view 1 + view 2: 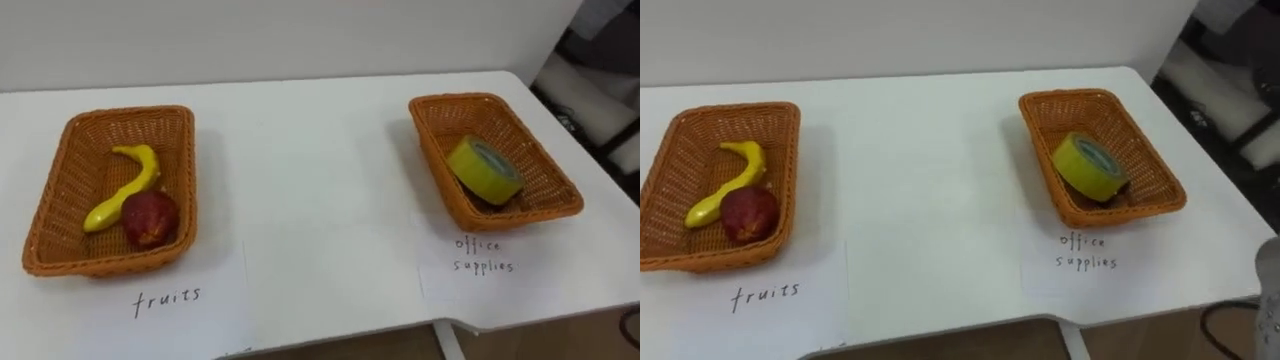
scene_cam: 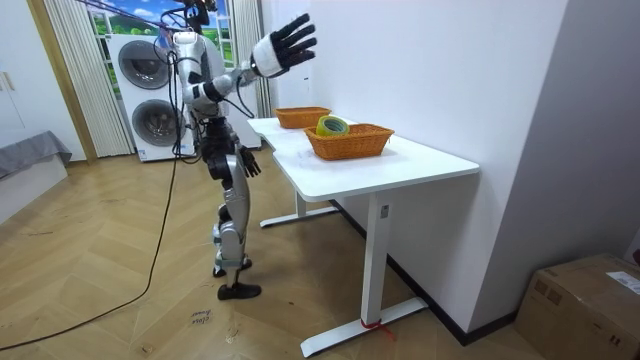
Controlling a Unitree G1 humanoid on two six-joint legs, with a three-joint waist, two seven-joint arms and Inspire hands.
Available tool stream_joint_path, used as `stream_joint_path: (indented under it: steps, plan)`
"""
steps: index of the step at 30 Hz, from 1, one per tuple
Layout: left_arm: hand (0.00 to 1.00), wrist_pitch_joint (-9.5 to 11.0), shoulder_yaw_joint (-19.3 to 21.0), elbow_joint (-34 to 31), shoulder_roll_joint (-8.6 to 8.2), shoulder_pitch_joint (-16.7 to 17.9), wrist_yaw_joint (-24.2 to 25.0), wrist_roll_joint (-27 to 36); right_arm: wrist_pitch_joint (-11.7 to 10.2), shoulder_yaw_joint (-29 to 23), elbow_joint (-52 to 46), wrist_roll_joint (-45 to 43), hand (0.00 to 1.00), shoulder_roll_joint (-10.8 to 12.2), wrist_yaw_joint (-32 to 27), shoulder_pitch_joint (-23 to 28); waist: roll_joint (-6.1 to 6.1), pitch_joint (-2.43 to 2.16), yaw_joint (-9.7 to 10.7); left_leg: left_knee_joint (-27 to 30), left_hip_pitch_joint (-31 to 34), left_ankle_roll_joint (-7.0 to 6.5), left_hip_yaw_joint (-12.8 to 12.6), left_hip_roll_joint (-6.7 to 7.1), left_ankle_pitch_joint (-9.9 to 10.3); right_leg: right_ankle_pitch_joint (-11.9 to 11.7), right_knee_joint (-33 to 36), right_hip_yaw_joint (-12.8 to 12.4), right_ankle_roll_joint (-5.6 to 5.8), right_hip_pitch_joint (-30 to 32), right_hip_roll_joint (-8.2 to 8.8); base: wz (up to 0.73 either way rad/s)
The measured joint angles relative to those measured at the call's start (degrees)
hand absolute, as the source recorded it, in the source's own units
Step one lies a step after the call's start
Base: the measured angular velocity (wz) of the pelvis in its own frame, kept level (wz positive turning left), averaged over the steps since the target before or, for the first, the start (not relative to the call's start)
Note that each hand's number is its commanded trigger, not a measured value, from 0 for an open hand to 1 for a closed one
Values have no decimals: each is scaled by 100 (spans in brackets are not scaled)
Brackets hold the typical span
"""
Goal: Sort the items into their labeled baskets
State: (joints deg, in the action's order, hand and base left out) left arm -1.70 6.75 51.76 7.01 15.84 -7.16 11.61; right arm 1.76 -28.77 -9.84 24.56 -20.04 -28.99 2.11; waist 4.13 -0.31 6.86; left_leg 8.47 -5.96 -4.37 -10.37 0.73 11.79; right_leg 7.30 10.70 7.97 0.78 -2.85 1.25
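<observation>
Two wicker baskets stand on the white table [image 1: 310, 180]. The left basket [image 1: 100, 268] holds a yellow banana [image 1: 130, 185] and a dark red apple [image 1: 150, 218], touching each other. A yellow-green roll of tape [image 1: 483, 170] lies tilted in the right basket [image 1: 545, 160]. In the room view I stand at the table's long side. My right hand [image 2: 285, 48] is raised high above the table edge, open, fingers spread, holding nothing. Down by my hip hangs my left hand [image 2: 250, 165].
A sheet of paper with a handwritten label lies in front of each basket [image 1: 170, 298] [image 1: 483, 255]. The table backs onto a white wall. Stacked washing machines [image 2: 150, 100] stand behind me, and a cardboard box [image 2: 590, 300] sits on the floor past the table's end.
</observation>
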Motion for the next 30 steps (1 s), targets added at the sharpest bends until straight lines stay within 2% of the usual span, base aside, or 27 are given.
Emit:
stream_joint_path:
  steps: [4, 8, 12, 16, 18, 24, 26, 30]
  plan:
    - [0, 0, -9, 1, 2, 39, 14, -14, -1, -149, 21, 29, 0, 2, -423, 303, 4, 15, 126, -28, -55, 14, -55, -14, 17, 0, 0, -37, -3, 2, -24, -10]
    - [0, 25, -12, 3, 28, 65, -40, 6, -280, -366, 382, 234, 0, 8, -838, 568, 12, 12, 203, -20, -72, 23, -135, -40, 44, -3, 5, -125, -8, 2, -50, -6]
    - [0, 53, 4, 0, 13, 71, -120, 3, -342, -586, 933, 358, 0, 165, -1105, 813, 21, 7, 247, -17, -26, 21, -190, -43, 75, -7, 15, -173, -18, 110, -50, -12]
    - [0, 88, 61, -8, 57, 74, -116, 1, -548, -836, 1551, 1183, 0, 372, -1349, 1144, 28, -18, 268, -18, -2, 24, -205, -44, 79, -3, 14, -227, -24, 136, -70, -3]
    - [0, 95, 108, -24, 58, 64, -112, 0, -567, -875, 1943, 1494, 0, 463, -1453, 1255, 23, -17, 289, -27, -31, 23, -222, -45, 81, -2, 15, -230, -23, 92, -76, 0]
    - [0, 100, 255, -103, 53, 69, -121, 136, -701, -890, 2848, 2539, 0, 490, -1587, 1309, 41, -19, 382, -30, -38, 21, -220, -45, 90, 8, 48, -244, -28, 129, -74, 0]
    - [0, 92, 254, -115, 50, 86, -119, 159, -726, -912, 3241, 3065, 0, 573, -1639, 1406, 45, -18, 406, -29, -40, 21, -219, -46, 90, 32, 102, -239, -30, 142, -60, 0]
    - [0, 77, 209, -168, 53, 105, -120, 150, -730, -908, 3953, 3383, 0, 747, -1672, 1566, 30, -15, 544, -27, -1, 26, -213, -42, 92, 57, 110, -239, -39, 187, -49, 2]
